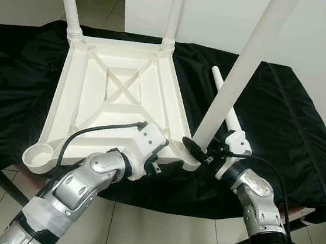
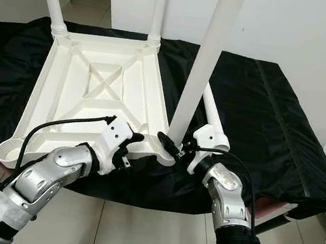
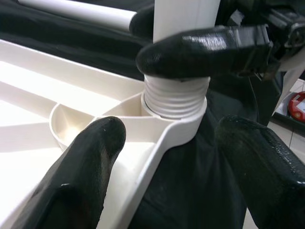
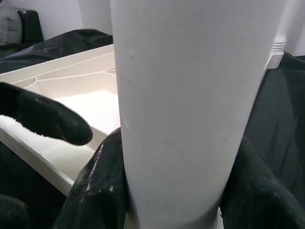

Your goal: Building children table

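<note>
I have the right gripper point(image 1: 202, 152) clenched on the table leg point(image 1: 239, 77) at lower centre, its thread seated in the upturned tabletop's point(image 1: 119, 93) corner socket. The left gripper point(image 3: 162, 157), jaws released, straddles that corner. I'd twist squarely, keeping the leg upright.

I can read no text, label, brand, number or sign anywhere before me. Past my left pincer point(image 3: 157, 157), a small red-and-white thing point(image 3: 296, 104) shows at the edge of the left wrist view, but any marking on it is too small and blurred to make out.
</note>
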